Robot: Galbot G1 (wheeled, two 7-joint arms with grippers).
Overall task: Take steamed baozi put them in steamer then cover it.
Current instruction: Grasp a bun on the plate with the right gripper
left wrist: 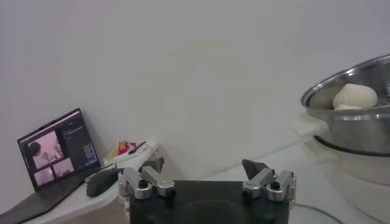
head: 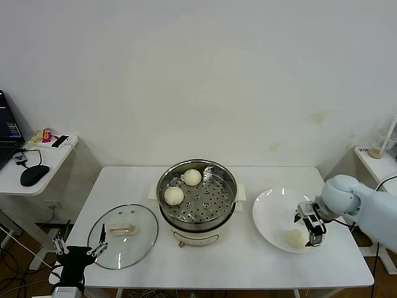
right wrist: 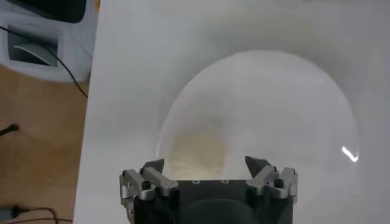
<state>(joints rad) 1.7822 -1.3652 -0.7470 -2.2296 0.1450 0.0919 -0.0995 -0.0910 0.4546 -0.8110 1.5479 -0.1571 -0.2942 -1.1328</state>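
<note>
- Left gripper (head: 79, 249) sits nearest the camera, raised over the table's front-left corner, jaws spread wide and empty, parked just beside the lid.
- Glass cover (head: 123, 236) lies flat on the table left of the steamer, beige bar handle up. Covering step not yet done.
- Steamer (head: 196, 197) stands mid-table on its white base, uncovered. Two baozi on the perforated tray: one at the left front (head: 173, 195), one toward the back (head: 192, 177). Left wrist view catches a bun (left wrist: 354, 96) over the pot rim.
- White plate (head: 273, 214) is right of the steamer, close beside it. One baozi (head: 296, 238) visible on its near-right part; I see no other bun on the plate or table.
- Right gripper (head: 312, 231) hovers over the plate, jaws wide open, straddling or just above that bun, not gripping yet. Right wrist view shows the bun (right wrist: 198, 155) just ahead of the open fingertips.
- Progress estimate: roughly halfway. Two buns loaded; at least this one left to grasp and carry over, then lid on.
- Next: close on the bun gently; soft dough, easy to dent.
</note>
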